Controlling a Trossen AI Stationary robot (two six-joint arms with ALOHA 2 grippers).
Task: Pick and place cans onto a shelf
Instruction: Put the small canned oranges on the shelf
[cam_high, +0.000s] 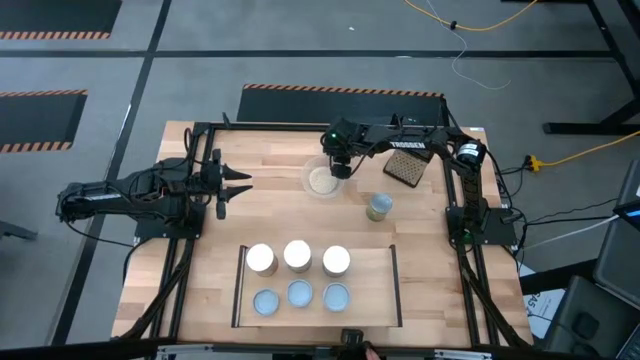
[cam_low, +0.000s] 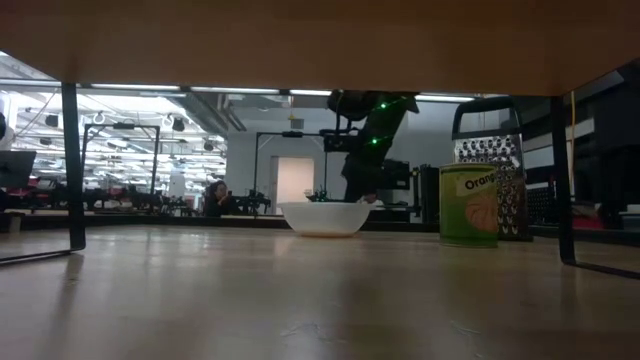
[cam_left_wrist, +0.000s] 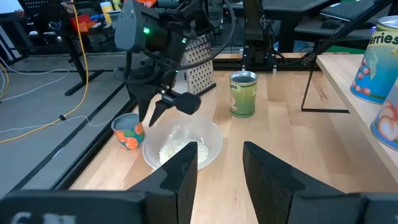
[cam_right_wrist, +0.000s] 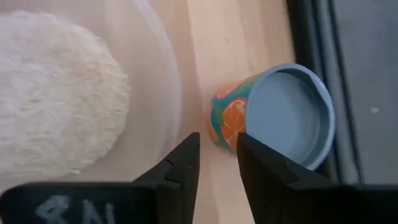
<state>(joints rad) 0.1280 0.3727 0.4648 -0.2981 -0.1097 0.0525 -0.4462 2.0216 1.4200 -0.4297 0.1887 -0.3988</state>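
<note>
My right gripper (cam_high: 340, 168) hangs open at the far middle of the table, slanting down. Its fingertips (cam_right_wrist: 217, 146) stand over the strip of table between a clear bowl of grains (cam_right_wrist: 74, 93) and a can with an orange label and pale-blue top (cam_right_wrist: 283, 118). That can (cam_left_wrist: 129, 130) lies on its side by the far edge. A green-labelled can (cam_high: 379, 207) stands alone to the bowl's right. The shelf (cam_high: 370, 290) near the front edge bears several cans in two rows. My left gripper (cam_high: 238, 185) waits open at the table's left, held level.
A dark grater (cam_high: 403, 168) stands at the far right, behind the green-labelled can (cam_low: 468, 205). The bowl (cam_high: 322, 180) sits right beside the orange-labelled can. The table's far edge and a black frame bar (cam_right_wrist: 314, 37) run close behind that can. Bare wood lies between bowl and shelf.
</note>
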